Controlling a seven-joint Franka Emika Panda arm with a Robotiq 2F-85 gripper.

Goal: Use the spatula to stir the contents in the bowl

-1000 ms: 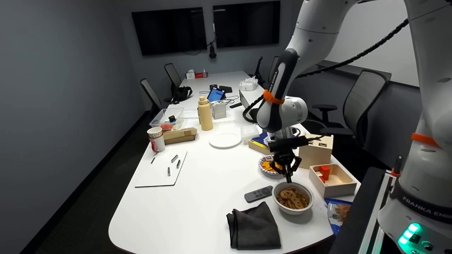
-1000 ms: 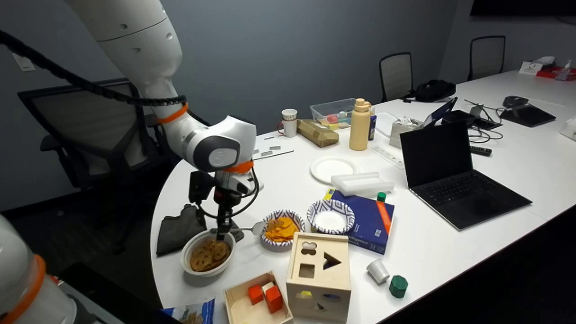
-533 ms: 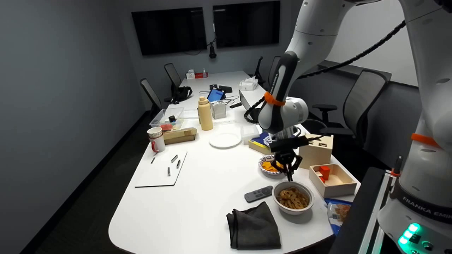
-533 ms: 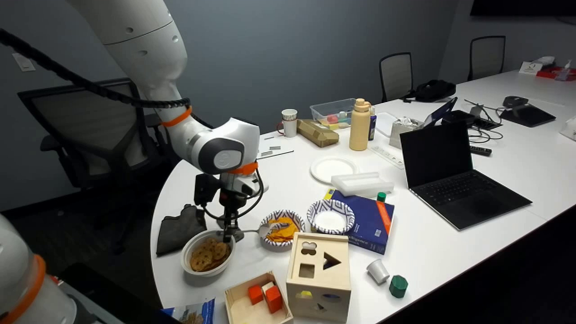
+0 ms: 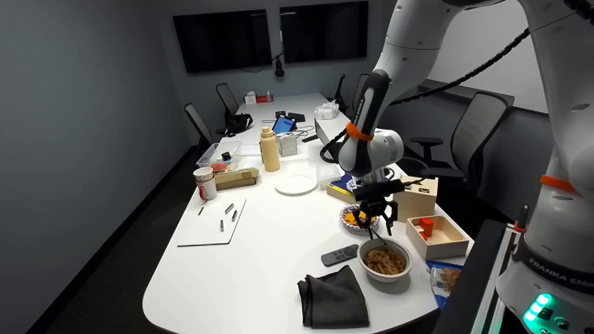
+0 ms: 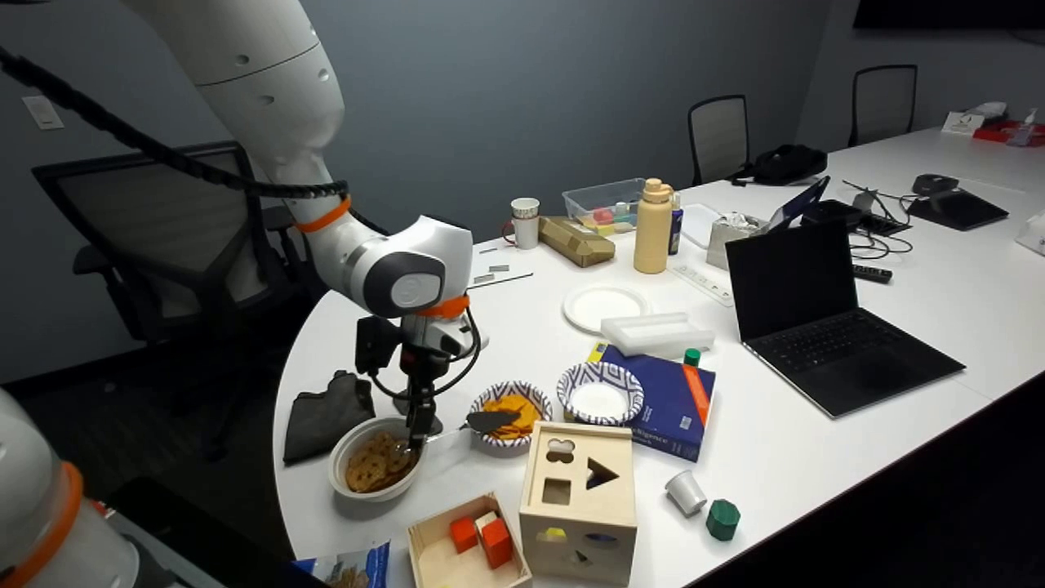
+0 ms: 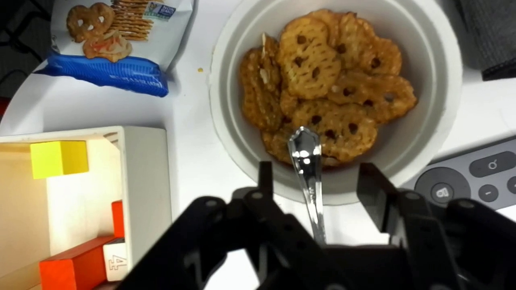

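Note:
The round white bowl (image 7: 221,92) stands near the table's end, with the contents, orange-brown pretzel pieces (image 7: 310,76), heaped in it. A shiny silver utensil, the spatula (image 7: 308,161), has its handle end over the contents at the bowl's near side. In an exterior view its broad head, the spatula's far end (image 6: 490,420), rests over the smaller bowl of orange chips. My gripper (image 7: 315,173) is open above the bowl's rim, also visible in an exterior view, gripper (image 5: 380,235). The handle passes between the spread fingers (image 7: 373,189), apart from both. Its middle is hidden beneath the gripper.
Close by stands the patterned bowl of orange chips (image 6: 535,400). Beside the white bowl are an open wooden tray (image 5: 445,250), a grey remote (image 5: 340,254), a folded dark cloth (image 5: 334,299) and a snack bag (image 7: 117,76). A wooden shape box (image 6: 578,506) rises nearby.
My gripper has let go of the spatula; its fingers have spread from shut. The handle end has dropped into the white bowl, and the head has turned over the chips. The arm has shifted slightly.

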